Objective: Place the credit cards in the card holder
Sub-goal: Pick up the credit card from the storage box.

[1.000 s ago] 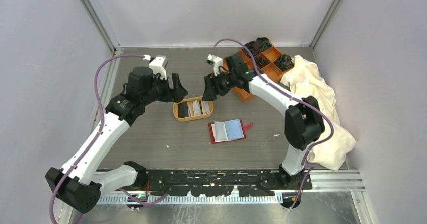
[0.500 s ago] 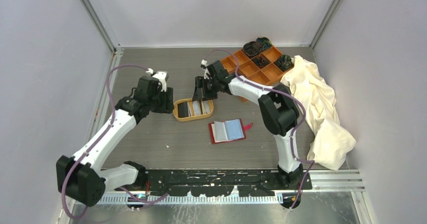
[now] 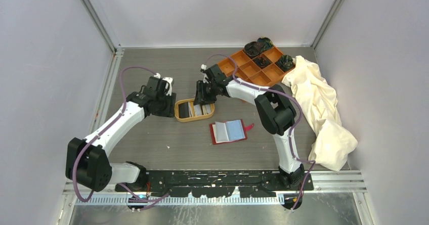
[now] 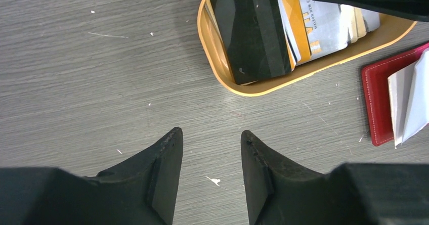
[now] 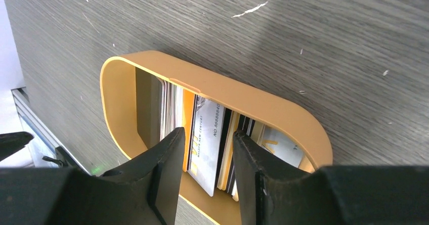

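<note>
Both arms have dropped toward the oval tan dish [image 3: 177,116] in the past second, their jaws narrowing from wide to about half. At the dish's left end the left gripper [image 4: 210,134] now hangs low over bare tabletop, fingers apart with nothing between them, just short of the rim. Inside the dish the credit cards [image 3: 195,108] stand packed together, a black one at the left, then an orange-striped one and several white and grey ones. At the dish's right end the right gripper [image 5: 207,134] has swung in from beside the orange compartment tray [image 3: 253,72] and dropped to just above the stack; its fingers are parted over a white card and its neighbours, with a gap on each side and nothing clamped yet. That points to the first pick being underway — no card has left the dish. The card holder [image 3: 230,131] has not moved: it lies open and flat, blue lining up, near the table's middle, just off the dish's near right end. The grey wood-grain table [image 3: 152,144] carries a few pale specks. The tray sits toward the far right corner, a crumpled cream cloth [image 3: 324,108] runs along the right edge, and plain pale walls enclose three sides.
</note>
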Controlling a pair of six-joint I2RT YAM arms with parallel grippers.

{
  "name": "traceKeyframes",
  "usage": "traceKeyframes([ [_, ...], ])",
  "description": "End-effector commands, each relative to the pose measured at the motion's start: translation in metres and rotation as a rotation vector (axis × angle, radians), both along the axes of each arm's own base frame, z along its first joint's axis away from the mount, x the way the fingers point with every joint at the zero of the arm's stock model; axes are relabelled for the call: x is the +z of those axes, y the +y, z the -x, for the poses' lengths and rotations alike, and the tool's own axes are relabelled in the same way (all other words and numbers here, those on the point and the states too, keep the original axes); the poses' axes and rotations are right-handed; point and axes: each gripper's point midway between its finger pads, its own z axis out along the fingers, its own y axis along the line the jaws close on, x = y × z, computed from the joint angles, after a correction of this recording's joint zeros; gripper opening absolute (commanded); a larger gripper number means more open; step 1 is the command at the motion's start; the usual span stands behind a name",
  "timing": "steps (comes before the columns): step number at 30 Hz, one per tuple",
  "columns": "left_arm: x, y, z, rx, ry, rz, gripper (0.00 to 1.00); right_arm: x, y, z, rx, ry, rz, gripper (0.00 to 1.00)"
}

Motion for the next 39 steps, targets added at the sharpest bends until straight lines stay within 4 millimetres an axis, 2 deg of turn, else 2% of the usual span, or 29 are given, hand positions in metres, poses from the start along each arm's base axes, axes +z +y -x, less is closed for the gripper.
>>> traceKeyframes([
  [1, 0.007, -0.005, -0.005, -0.020, 0.000, 0.011, 0.46, 0.018, 0.018, -0.003, 0.010, -0.003, -0.080, 0.45],
  [5, 0.006, -0.005, -0.005, -0.022, 0.002, 0.009, 0.46, 0.018, 0.025, 0.004, 0.022, 0.043, -0.125, 0.44],
  [9, 0.006, -0.005, -0.005, -0.023, 0.005, 0.007, 0.46, 0.027, 0.030, 0.008, 0.034, 0.085, -0.195, 0.44],
  [14, 0.007, -0.010, -0.003, -0.041, 0.014, 0.030, 0.46, 0.043, 0.033, 0.009, 0.034, 0.118, -0.280, 0.33],
  [18, 0.006, -0.010, -0.003, -0.041, 0.015, 0.030, 0.46, 0.047, 0.037, 0.012, 0.043, 0.141, -0.313, 0.32],
  [22, 0.007, -0.010, -0.003, -0.043, 0.014, 0.030, 0.46, 0.042, 0.038, 0.014, 0.051, 0.161, -0.317, 0.32],
  [32, 0.007, -0.010, -0.002, -0.044, 0.016, 0.032, 0.46, 0.014, 0.034, 0.018, 0.049, 0.182, -0.225, 0.39],
  [39, 0.007, -0.010, -0.002, -0.046, 0.017, 0.032, 0.46, 0.010, 0.046, 0.029, 0.069, 0.247, -0.280, 0.40],
])
